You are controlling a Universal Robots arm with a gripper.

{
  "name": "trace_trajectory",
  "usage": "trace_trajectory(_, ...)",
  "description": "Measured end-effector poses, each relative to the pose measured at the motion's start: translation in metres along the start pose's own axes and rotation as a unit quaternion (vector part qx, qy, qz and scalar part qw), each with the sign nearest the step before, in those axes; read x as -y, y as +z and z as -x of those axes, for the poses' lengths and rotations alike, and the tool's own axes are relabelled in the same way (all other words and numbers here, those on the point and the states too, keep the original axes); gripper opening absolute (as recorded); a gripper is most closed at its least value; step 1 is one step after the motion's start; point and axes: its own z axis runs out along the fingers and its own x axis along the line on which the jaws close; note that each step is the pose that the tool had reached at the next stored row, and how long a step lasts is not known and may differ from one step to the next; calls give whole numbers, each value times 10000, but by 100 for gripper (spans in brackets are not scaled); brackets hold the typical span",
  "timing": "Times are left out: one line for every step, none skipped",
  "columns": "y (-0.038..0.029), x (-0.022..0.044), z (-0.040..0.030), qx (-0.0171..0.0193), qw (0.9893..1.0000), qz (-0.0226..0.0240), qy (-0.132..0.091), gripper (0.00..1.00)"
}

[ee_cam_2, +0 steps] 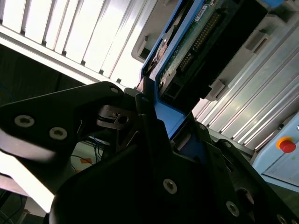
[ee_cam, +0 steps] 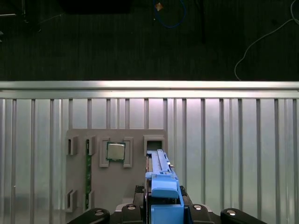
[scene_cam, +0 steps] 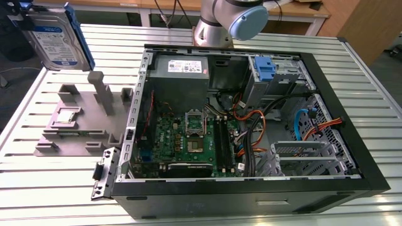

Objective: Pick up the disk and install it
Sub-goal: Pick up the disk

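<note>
Clamped tight on the disk (ee_cam_2: pixel 194 37) by its blue carrier, going by the gripper (ee_cam_2: pixel 161 121) in the second wrist view (black fingers (ee_cam_2: pixel 147 116) pinching the carrier's edge). Held up off the slatted table (scene_cam: pixel 50 188) at the far end of the exterior view's left, above the grey fixture (scene_cam: pixel 88 129), label side toward the camera. Long axis roughly upright, leaning a touch.

Well apart from the drive cage (scene_cam: pixel 270 70) with the blue tab, which sits along the far side of the open computer case (scene_cam: pixel 251 190), off to the exterior view's right. So: bay lying to the right of the disk, with the fixture and most of the case's width between.

Top end of the disk partly covered by the gripper in the exterior view. Hard to make out any free slot in the cage behind the cables. No telling how deep the pinch goes either, with the gripper body in the way.
</note>
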Motion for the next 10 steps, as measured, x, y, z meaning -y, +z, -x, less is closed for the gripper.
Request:
trace_trajectory(-9,0,0,-1,10000,1,0,37)
trace_trajectory(-17,0,0,0,10000,0,0,37)
trace_trajectory(-25,0,1,0,10000,0,0,37)
trace_trajectory(-32,0,1,0,10000,0,0,37)
trace_trajectory(-39,0,1,0,10000,0,0,37)
trace_trajectory(-46,0,1,0,10000,0,0,37)
trace_trajectory(-56,0,1,0,10000,0,0,37)
trace_trajectory(-65,0,1,0,10000,0,0,37)
trace_trajectory(-73,0,2,0,10000,0,0,37)
trace_trajectory(-79,-1,2,0,10000,0,0,37)
